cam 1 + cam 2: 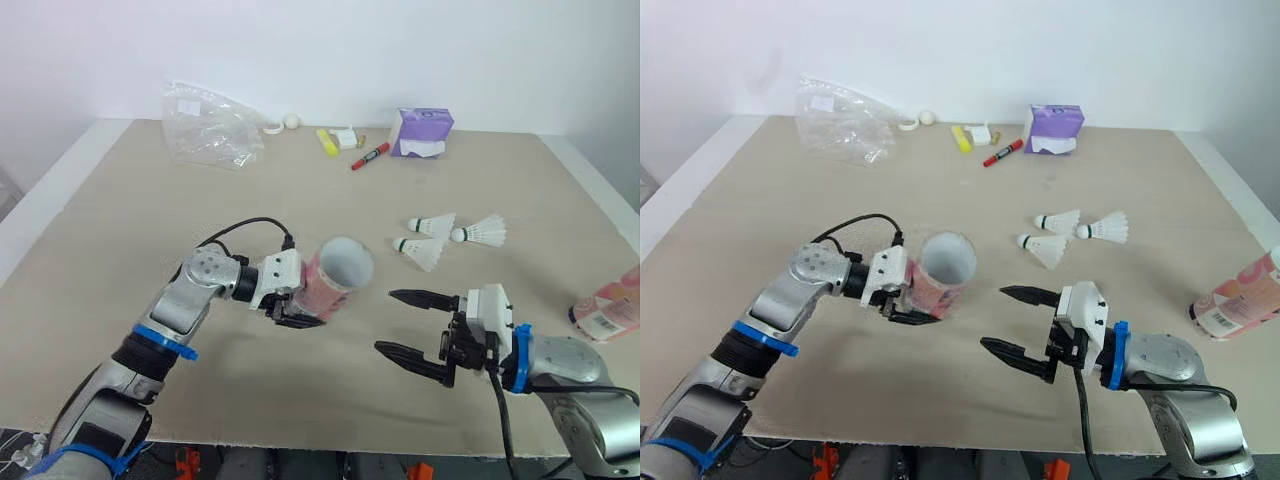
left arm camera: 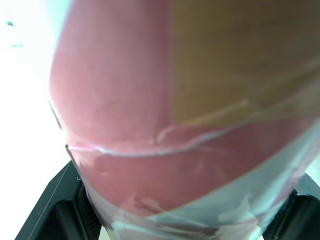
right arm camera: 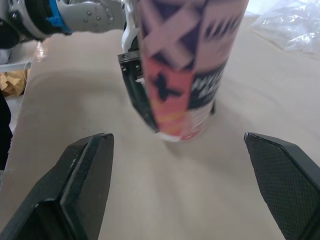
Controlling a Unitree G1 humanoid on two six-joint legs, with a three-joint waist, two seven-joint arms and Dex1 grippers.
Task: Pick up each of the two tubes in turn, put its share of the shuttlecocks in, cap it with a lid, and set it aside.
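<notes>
On beige table [image 1: 150, 220] before white wall [image 1: 400, 50]: tube [image 1: 338, 275] tilted, open mouth up, clamped in left gripper [image 1: 298, 312]. Just right of tube, right gripper [image 1: 385, 321] spread wide, empty. Beyond tube, three shuttlecocks [image 1: 425, 252]; far right, second tube [image 1: 610, 305].

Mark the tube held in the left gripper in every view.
Left eye view: tube, centre, open mouth toward the camera.
Right eye view: left of centre.
Left wrist view: close up, between the fingers.
Right wrist view: upper middle.
Shared landmark: left gripper clamped on its lower end.
</notes>
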